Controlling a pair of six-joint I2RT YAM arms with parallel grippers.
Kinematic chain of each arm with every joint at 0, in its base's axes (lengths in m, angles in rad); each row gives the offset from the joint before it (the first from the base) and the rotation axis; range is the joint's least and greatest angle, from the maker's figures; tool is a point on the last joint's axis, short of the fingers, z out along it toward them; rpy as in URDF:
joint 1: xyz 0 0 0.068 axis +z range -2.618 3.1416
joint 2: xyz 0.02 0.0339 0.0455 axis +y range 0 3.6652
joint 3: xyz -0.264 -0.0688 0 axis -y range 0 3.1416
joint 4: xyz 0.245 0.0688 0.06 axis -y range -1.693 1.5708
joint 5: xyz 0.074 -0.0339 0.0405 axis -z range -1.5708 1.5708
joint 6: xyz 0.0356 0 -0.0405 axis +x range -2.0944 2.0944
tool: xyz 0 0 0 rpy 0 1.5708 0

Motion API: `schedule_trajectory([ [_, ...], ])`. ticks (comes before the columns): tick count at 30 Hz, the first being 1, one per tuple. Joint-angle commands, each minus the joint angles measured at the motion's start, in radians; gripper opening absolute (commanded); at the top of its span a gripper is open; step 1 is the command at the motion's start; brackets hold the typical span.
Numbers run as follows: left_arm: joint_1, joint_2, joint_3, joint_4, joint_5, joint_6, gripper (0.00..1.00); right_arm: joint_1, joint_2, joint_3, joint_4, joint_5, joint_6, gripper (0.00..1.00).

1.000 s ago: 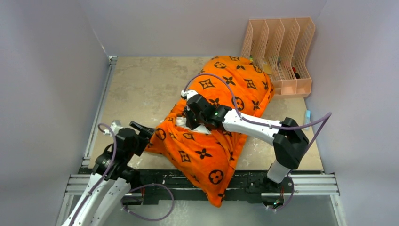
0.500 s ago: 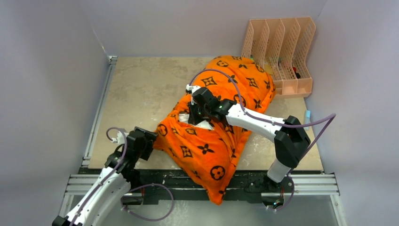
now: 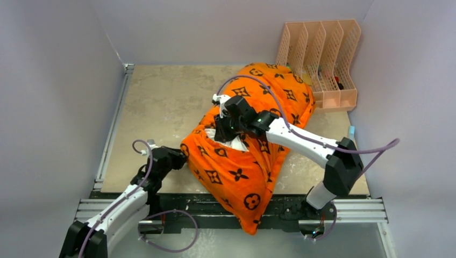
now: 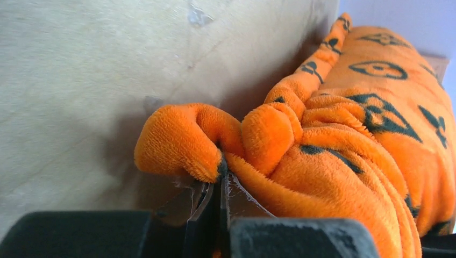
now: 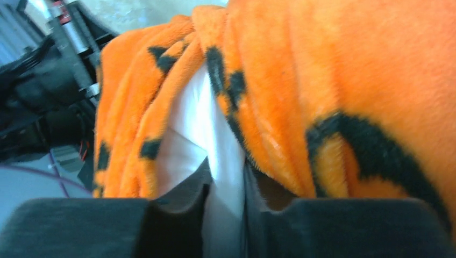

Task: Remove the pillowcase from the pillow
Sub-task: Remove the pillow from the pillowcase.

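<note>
overhead view comes in evenly lit, soft diffuse light from above, no hard glare anywhere. the pillowcase (image 3: 242,161) reads sharp and saturated orange, with only a faint soft shadow on the table (image 3: 161,102) along its left edge. over to the left wrist view: the plush folds are crisp, a darker shadow pools just left of and under the pillowcase, and the left gripper (image 4: 219,199) below it is a dark, out-of-focus mass. right wrist view is smeared throughout; the pillow (image 5: 199,123) between the orange folds is blown out white, and the right gripper (image 5: 223,207) below is blurred black.
</note>
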Motion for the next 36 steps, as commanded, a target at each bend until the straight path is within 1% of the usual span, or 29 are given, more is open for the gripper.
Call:
schedule_trajectory([
  [1,0.002,0.030,0.050,0.193,0.123,0.104,0.00,0.033,-0.092,0.093,-0.129,-0.042,-0.151,0.32],
  [3,0.002,0.045,0.046,0.258,0.161,0.112,0.00,0.102,-0.049,0.153,-0.196,-0.013,-0.216,0.41],
  [5,0.001,0.067,0.059,0.298,0.196,0.126,0.00,0.162,0.004,0.170,-0.245,0.088,-0.253,0.48],
  [6,0.002,0.081,0.081,0.299,0.213,0.141,0.00,0.171,0.020,0.162,-0.253,0.120,-0.263,0.50],
  [8,0.000,0.102,0.115,0.273,0.229,0.165,0.00,0.173,0.041,0.140,-0.257,0.146,-0.283,0.49],
  [10,0.000,0.109,0.135,0.243,0.223,0.175,0.00,0.171,0.056,0.155,-0.264,0.104,-0.340,0.47],
  [12,0.000,0.110,0.145,0.225,0.212,0.185,0.00,0.172,0.054,0.190,-0.266,-0.010,-0.373,0.40],
  [13,0.000,0.112,0.148,0.217,0.208,0.187,0.00,0.176,0.044,0.200,-0.251,-0.073,-0.374,0.40],
  [14,0.000,0.114,0.147,0.213,0.204,0.188,0.00,0.184,0.034,0.212,-0.244,-0.117,-0.391,0.41],
  [15,0.000,0.117,0.146,0.214,0.203,0.186,0.00,0.198,0.022,0.218,-0.239,-0.134,-0.423,0.44],
  [17,0.000,0.128,0.146,0.220,0.209,0.185,0.00,0.245,0.002,0.206,-0.232,-0.059,-0.487,0.53],
  [18,0.000,0.132,0.150,0.221,0.215,0.189,0.00,0.270,-0.005,0.182,-0.226,0.033,-0.524,0.57],
  [20,0.000,0.144,0.166,0.209,0.227,0.208,0.00,0.287,-0.023,0.095,-0.192,0.186,-0.615,0.58],
  [22,0.000,0.149,0.191,0.167,0.237,0.241,0.00,0.275,-0.070,-0.020,-0.123,0.215,-0.765,0.58],
  [23,0.000,0.148,0.200,0.143,0.237,0.258,0.00,0.251,-0.107,-0.082,-0.069,0.189,-0.868,0.59],
  [24,0.000,0.141,0.204,0.121,0.237,0.266,0.00,0.222,-0.162,-0.135,-0.001,0.181,-0.957,0.65],
  [25,0.000,0.132,0.205,0.095,0.235,0.271,0.00,0.185,-0.194,-0.160,0.054,0.155,-0.985,0.69],
  [26,0.000,0.120,0.204,0.070,0.230,0.273,0.00,0.128,-0.210,-0.151,0.075,0.093,-0.977,0.72],
  [27,0.000,0.103,0.199,0.058,0.230,0.271,0.00,0.042,-0.203,-0.102,0.018,0.004,-0.963,0.74],
  [28,0.000,0.082,0.189,0.046,0.227,0.265,0.00,-0.010,-0.179,-0.014,-0.076,-0.110,-0.966,0.75],
  [29,0.000,0.060,0.178,0.037,0.223,0.259,0.00,-0.040,-0.141,0.048,-0.163,-0.187,-0.977,0.76],
  [30,0.000,0.037,0.172,0.030,0.219,0.254,0.00,-0.046,-0.102,0.093,-0.226,-0.208,-0.990,0.77],
  [31,0.000,0.018,0.168,0.022,0.220,0.251,0.00,-0.045,-0.068,0.115,-0.254,-0.200,-0.995,0.78],
  [32,0.000,0.000,0.168,0.012,0.222,0.252,0.00,-0.039,-0.038,0.118,-0.267,-0.207,-0.995,0.82],
  [33,0.000,-0.012,0.176,-0.006,0.224,0.259,0.00,-0.019,-0.022,0.102,-0.258,-0.209,-0.972,0.92],
  [34,0.000,-0.022,0.187,-0.028,0.225,0.270,0.00,0.013,-0.009,0.092,-0.250,-0.201,-0.945,0.96],
  [35,0.000,-0.026,0.198,-0.046,0.226,0.281,0.00,0.043,0.002,0.085,-0.252,-0.209,-0.919,0.98],
  [36,0.000,-0.028,0.208,-0.052,0.229,0.291,0.00,0.077,0.006,0.061,-0.215,-0.187,-0.876,0.99],
])
